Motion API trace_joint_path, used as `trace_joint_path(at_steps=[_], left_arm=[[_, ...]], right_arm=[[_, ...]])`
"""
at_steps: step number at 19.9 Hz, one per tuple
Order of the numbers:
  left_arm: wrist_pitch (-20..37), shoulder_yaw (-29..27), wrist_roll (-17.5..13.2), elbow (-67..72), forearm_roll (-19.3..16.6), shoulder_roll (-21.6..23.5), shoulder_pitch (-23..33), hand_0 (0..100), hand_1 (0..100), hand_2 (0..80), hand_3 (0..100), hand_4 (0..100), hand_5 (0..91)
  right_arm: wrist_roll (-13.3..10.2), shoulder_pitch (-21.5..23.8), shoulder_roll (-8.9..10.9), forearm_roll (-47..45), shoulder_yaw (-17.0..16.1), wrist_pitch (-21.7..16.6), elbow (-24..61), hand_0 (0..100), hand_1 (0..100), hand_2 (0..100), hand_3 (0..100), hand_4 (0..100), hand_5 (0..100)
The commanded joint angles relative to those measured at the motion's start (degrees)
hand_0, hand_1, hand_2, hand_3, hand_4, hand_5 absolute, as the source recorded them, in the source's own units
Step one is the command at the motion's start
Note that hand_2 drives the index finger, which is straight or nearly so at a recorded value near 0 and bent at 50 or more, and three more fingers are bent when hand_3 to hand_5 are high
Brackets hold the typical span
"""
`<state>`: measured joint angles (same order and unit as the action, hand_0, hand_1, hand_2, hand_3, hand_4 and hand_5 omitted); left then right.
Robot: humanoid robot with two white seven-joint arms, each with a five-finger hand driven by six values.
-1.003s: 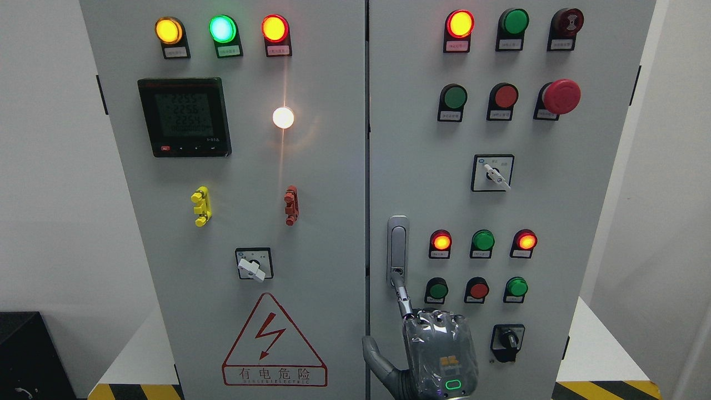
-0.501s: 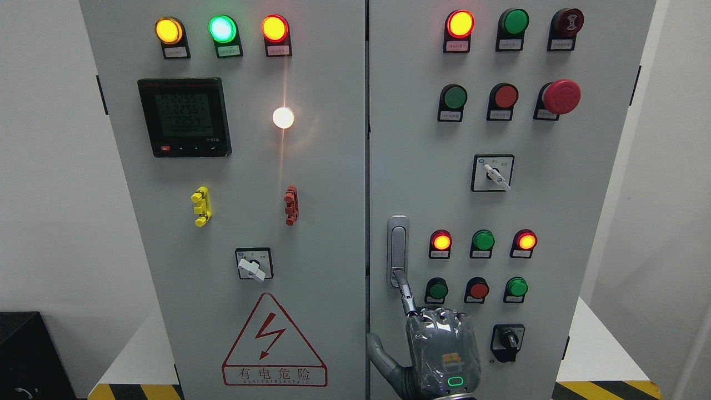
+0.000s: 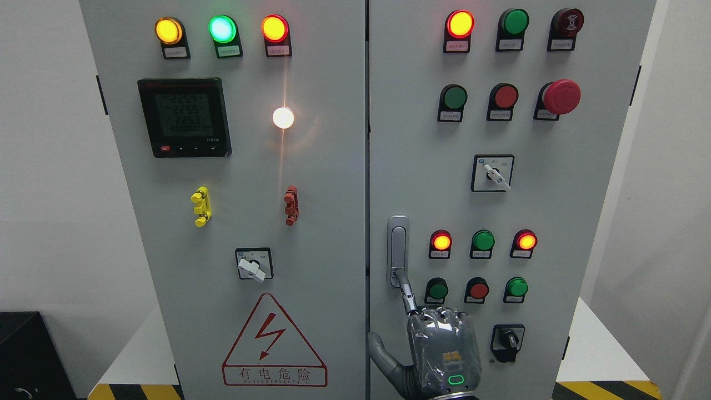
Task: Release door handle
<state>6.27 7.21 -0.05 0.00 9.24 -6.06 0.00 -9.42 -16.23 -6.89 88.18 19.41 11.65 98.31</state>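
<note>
A grey electrical cabinet with two doors fills the view. The left door carries three lit lamps along the top, a black digital meter, a bright white lamp, a yellow clip, a red clip, a rotary switch and a red lightning warning triangle. The right door holds rows of red and green buttons, a red mushroom stop button and two more rotary switches. The door handle, a slim upright silver lever, sits at the left edge of the right door, just right of the centre seam. Below it, at the bottom edge right of the middle, the right hand shows its back to the camera. One extended finger reaches up, its tip touching the handle's lower end; the other fingers are curled at the knuckles, the thumb juts out to the left, and nothing is gripped.
</note>
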Motion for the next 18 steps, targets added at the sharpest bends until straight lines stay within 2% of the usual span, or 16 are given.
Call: trace_joint_path(at_steps=[1, 18], left_arm=[[0.0, 0.0, 0.0, 1.7, 0.1, 0.0, -1.5, 12, 56, 0.0, 0, 0, 0.0], [0.0, 0.0, 0.0, 1.7, 0.0, 0.0, -1.5, 12, 56, 0.0, 0, 0, 0.0]], right_arm=[[0.0, -0.2, 0.03, 0.0, -0.3, 0.0, -0.4, 31, 22, 0, 100, 100, 100], [0.7, -0.2, -0.32, 0.0, -0.3, 0.0, -1.4, 31, 22, 0, 100, 100, 100]])
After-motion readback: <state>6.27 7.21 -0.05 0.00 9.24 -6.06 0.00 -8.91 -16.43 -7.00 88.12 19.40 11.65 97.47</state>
